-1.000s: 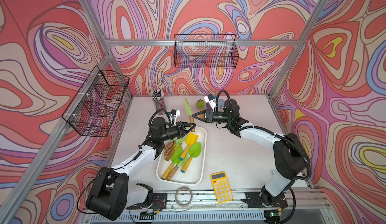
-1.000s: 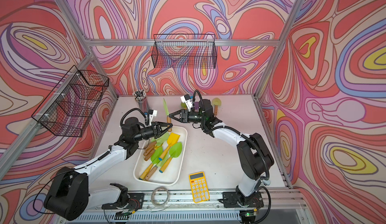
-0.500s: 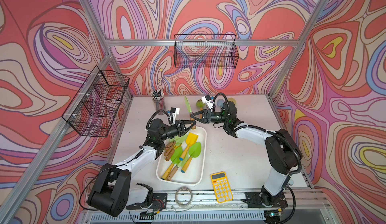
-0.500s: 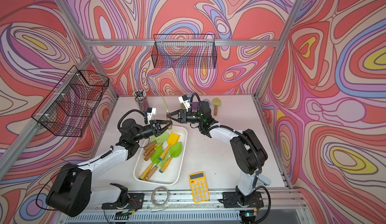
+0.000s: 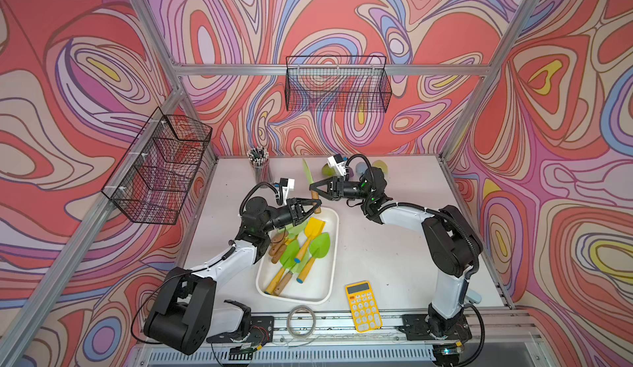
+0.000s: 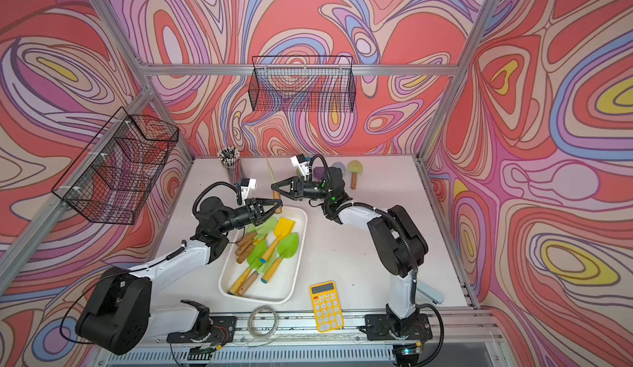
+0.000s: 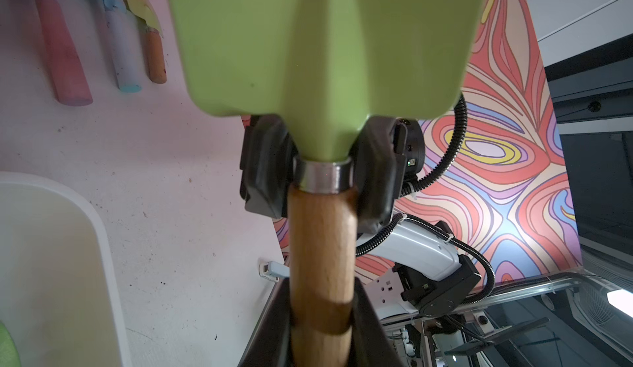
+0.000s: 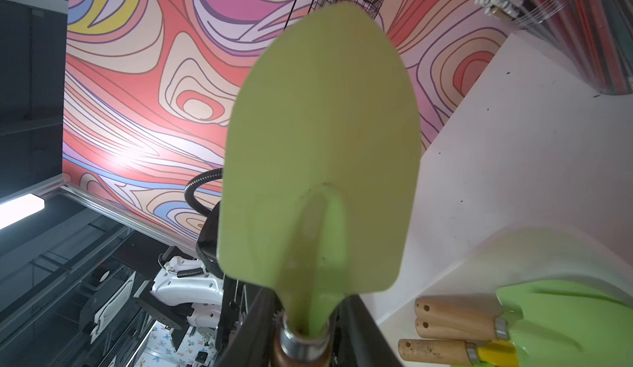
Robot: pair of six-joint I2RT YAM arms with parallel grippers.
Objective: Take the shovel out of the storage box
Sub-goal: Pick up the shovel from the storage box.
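Holding the shovel (image 7: 322, 57) by its wooden handle (image 7: 322, 245), the left gripper (image 5: 317, 207) has its jaws squeezed tight on the wood. The shovel is up in the air, just past the far end of the storage box (image 5: 317, 283) and above the desk (image 5: 376, 245). Its green blade is at the far end.

The right gripper (image 5: 312, 187) sits on the right side. Its jaws hug the metal ring (image 7: 323, 177) from both sides, but I cannot tell if they press it.

I think the shovel is light and stiff. The painted blade looks smooth and may slip. The wood or the ring is the best place to hold. The other shovels (image 5: 308, 242) lie in the box and on the desk behind it.
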